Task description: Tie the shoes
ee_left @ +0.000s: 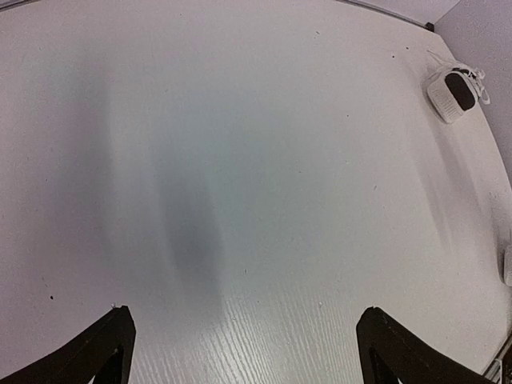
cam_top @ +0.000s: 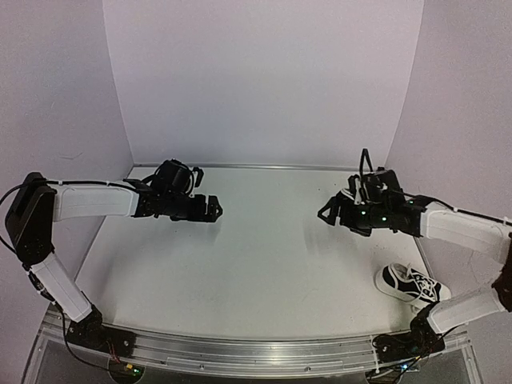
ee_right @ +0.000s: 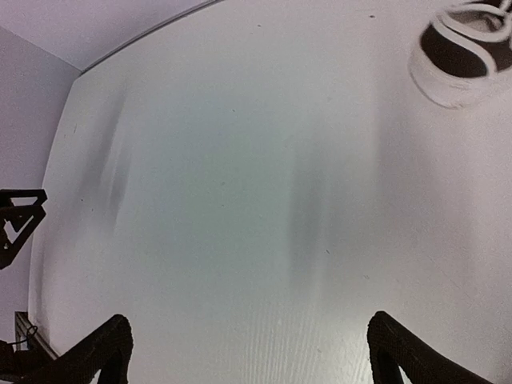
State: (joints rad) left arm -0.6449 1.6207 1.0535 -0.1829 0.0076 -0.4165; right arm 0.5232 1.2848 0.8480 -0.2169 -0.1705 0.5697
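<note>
Soft, even, purplish light; faint blurred shadows; wrist views bulge at edges.

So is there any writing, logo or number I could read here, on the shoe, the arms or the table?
No text can be read in any view.
The shoe shows no legible brand; it is small and blurred.
The left arm, right arm and table show no labels or numbers.

A plain white table (ee_left: pixel 256 160) spreads beneath my left gripper (cam_top: pixel 214 210) and right gripper (cam_top: pixel 325 214), softly shadowed. Ahead of them rises a pale lilac back wall (cam_top: pixel 264 80); matching side walls (cam_top: pixel 56 96) flank me. Behind, a metal rail (cam_top: pixel 256 352) edges the table.
</note>
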